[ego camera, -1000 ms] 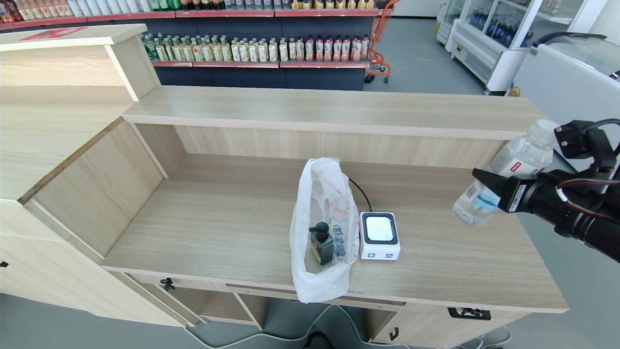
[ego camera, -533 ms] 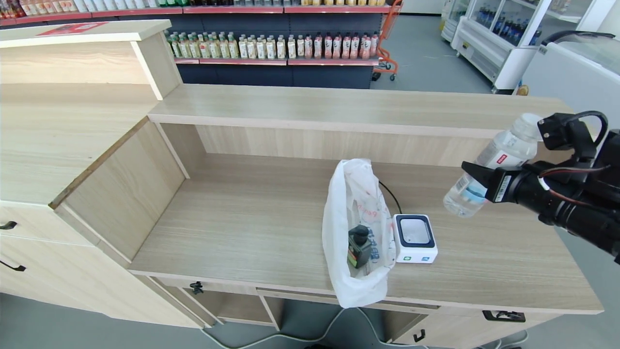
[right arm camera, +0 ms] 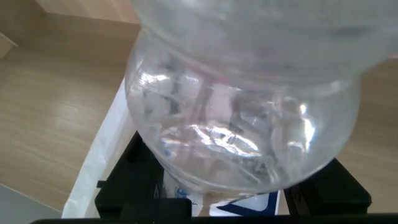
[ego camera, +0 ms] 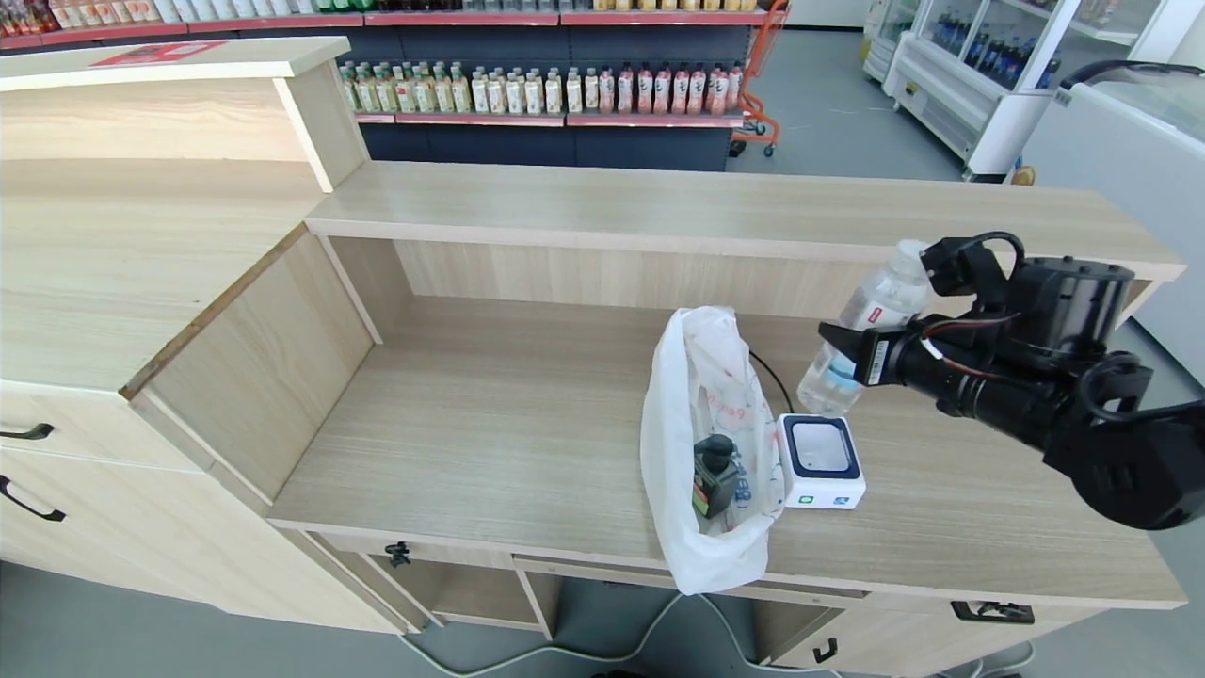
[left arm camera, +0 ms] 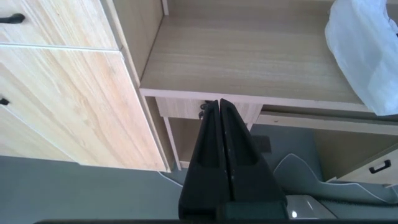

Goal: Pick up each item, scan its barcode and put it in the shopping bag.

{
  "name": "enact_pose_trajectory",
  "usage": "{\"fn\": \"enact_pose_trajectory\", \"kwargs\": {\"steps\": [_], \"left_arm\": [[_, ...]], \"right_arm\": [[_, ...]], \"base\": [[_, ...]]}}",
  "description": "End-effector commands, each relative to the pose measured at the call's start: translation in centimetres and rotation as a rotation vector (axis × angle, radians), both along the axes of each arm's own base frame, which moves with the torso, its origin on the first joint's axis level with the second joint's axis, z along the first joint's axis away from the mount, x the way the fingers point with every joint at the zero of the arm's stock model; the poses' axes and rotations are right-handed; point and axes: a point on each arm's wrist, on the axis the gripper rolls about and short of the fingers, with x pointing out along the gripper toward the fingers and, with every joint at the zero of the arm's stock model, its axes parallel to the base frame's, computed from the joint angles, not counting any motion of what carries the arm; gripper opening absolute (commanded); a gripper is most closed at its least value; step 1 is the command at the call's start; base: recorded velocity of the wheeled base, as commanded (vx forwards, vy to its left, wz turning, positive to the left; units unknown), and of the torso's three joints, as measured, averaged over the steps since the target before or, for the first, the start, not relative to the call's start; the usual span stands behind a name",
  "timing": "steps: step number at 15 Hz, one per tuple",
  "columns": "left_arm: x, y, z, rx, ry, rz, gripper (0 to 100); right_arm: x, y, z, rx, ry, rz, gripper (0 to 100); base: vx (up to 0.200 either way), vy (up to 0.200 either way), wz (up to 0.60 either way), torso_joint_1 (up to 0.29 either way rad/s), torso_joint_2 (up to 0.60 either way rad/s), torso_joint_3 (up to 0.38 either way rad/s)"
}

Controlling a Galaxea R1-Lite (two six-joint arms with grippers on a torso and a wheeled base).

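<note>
My right gripper (ego camera: pixel 852 353) is shut on a clear water bottle (ego camera: pixel 857 330) and holds it tilted above the counter, just over the far side of the white barcode scanner (ego camera: pixel 817 460). From the right wrist the bottle's shoulder (right arm camera: pixel 242 121) looms close, with the scanner below it. A white plastic shopping bag (ego camera: pixel 706 443) stands open left of the scanner, and a dark pump bottle (ego camera: pixel 715 476) sits inside it. My left gripper (left arm camera: pixel 219 115) is shut on nothing, high beside the counter's front left corner.
The wooden counter (ego camera: pixel 527 424) has a raised back ledge (ego camera: pixel 706 212) and a tall side cabinet (ego camera: pixel 141 188) on the left. The scanner's black cable (ego camera: pixel 767 372) runs behind the bag. Drawers and handles (left arm camera: pixel 12 18) lie under the counter. Store shelves stand far behind.
The right arm carried the water bottle left and lower, from off the counter's right end to above the scanner. The head camera panned left, shifting the whole scene right.
</note>
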Motion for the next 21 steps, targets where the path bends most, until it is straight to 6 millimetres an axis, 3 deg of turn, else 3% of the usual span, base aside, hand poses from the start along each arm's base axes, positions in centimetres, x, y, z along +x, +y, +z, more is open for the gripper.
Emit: {"fn": "enact_pose_trajectory", "kwargs": {"steps": [1, 8, 14, 21], "left_arm": [[0.0, 0.0, 0.0, 0.000, 0.000, 0.000, 0], [0.0, 0.0, 0.0, 0.000, -0.001, 0.000, 0], [0.0, 0.0, 0.0, 0.000, 0.000, 0.000, 0], [0.0, 0.0, 0.0, 0.000, 0.000, 0.000, 0]], "right_arm": [[2.7, 1.2, -3.2, -0.033, 0.037, 0.019, 0], [7.7, 2.7, -9.2, -0.113, 0.022, 0.075, 0], [11.6, 6.1, -10.6, -0.100, -0.051, 0.125, 0], [12.7, 7.5, -12.4, -0.105, -0.049, 0.145, 0]], "base": [[0.000, 0.000, 0.00, 0.000, 0.00, 0.000], [0.000, 0.000, 0.00, 0.000, 0.00, 0.000], [0.000, 0.000, 0.00, 0.000, 0.00, 0.000], [0.000, 0.000, 0.00, 0.000, 0.00, 0.000]]}}
